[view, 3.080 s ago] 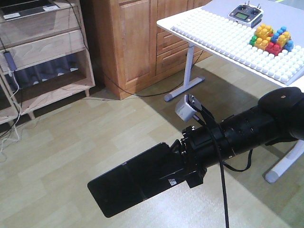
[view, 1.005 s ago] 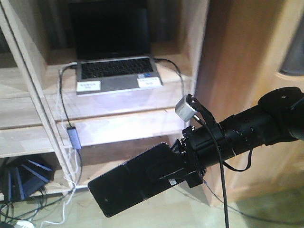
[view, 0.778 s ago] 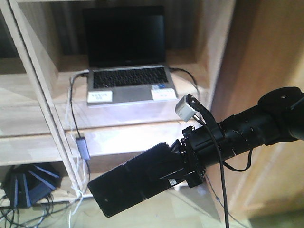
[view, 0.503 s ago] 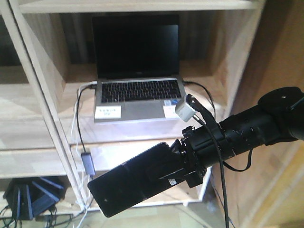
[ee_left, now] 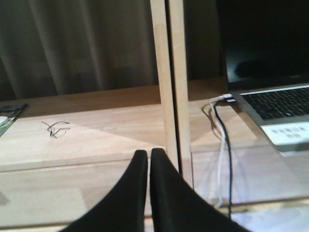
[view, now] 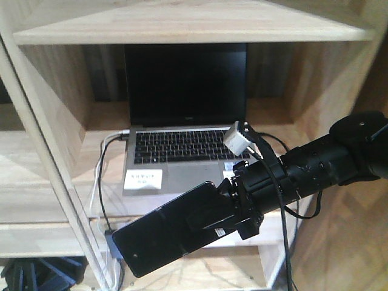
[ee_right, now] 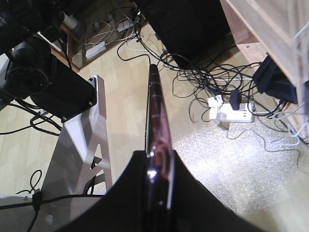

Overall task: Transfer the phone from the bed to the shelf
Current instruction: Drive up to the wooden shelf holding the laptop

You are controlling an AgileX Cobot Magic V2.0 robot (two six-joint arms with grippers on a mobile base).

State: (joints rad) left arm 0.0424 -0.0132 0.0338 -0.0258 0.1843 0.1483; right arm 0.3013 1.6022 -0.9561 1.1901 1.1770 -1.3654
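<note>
The phone (view: 151, 242), a glossy black slab, hangs in the air in front of the shelf (view: 182, 27), with my right gripper (view: 212, 219) shut on its right end. In the right wrist view the phone (ee_right: 154, 101) shows edge-on with a pinkish rim, clamped between the black fingers of the right gripper (ee_right: 158, 155), above the floor. My left gripper (ee_left: 147, 152) is shut with nothing in it, just in front of a shelf board (ee_left: 87, 140) and beside a wooden upright (ee_left: 168, 72). The bed is out of view.
An open grey laptop (view: 185, 151) with a black screen fills the middle shelf bay, with cables (view: 100, 182) trailing down its left side. On the floor below lie tangled cords and a white power strip (ee_right: 231, 113). The robot's white base frame (ee_right: 82, 159) is at left.
The front view has closed in on the shelf and risen: the laptop bay now fills the frame. The phone has stayed clamped in my right gripper, in the same pose.
</note>
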